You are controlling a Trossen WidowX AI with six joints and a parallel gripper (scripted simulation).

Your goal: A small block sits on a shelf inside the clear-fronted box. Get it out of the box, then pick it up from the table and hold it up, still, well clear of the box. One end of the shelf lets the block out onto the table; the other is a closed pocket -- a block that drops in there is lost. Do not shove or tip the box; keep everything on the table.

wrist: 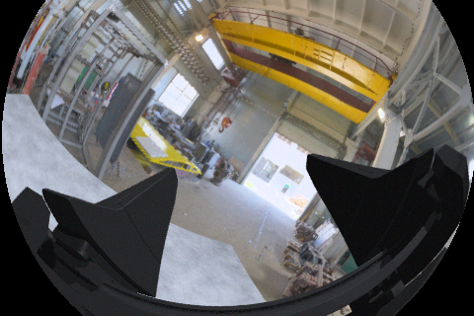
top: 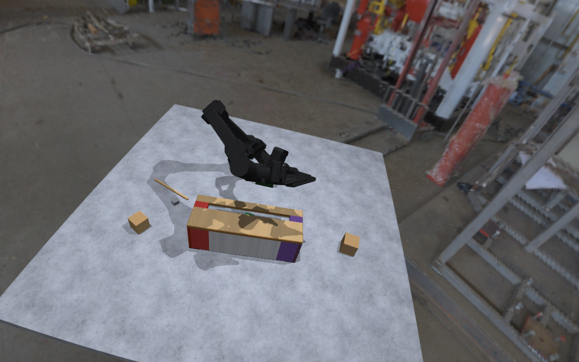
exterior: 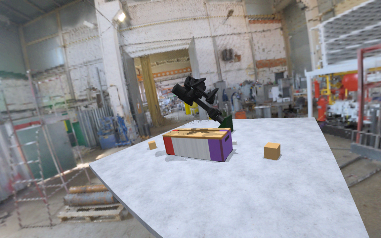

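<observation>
The box (top: 244,245) (exterior: 190,147) stands upright on the table, with a red end, a purple end and a slotted wooden top. Its grey wall faces the top and exterior views, and no clear front shows. A small green patch (top: 249,214) shows through the top slot in the top view; I cannot tell whether it is the block. The shelf is hidden. My gripper (top: 304,179) (exterior: 211,83) (wrist: 243,169) is open and empty, raised in the air above the level of the box top, with its fingers spread wide in the wrist view.
One wooden cube (top: 138,221) (exterior: 152,144) lies beyond the red end, another (top: 349,244) (exterior: 272,151) beyond the purple end. A thin wooden stick (top: 171,189) and a small grey piece (top: 175,202) lie near the red end. A pale piece (exterior: 234,142) shows behind the purple end.
</observation>
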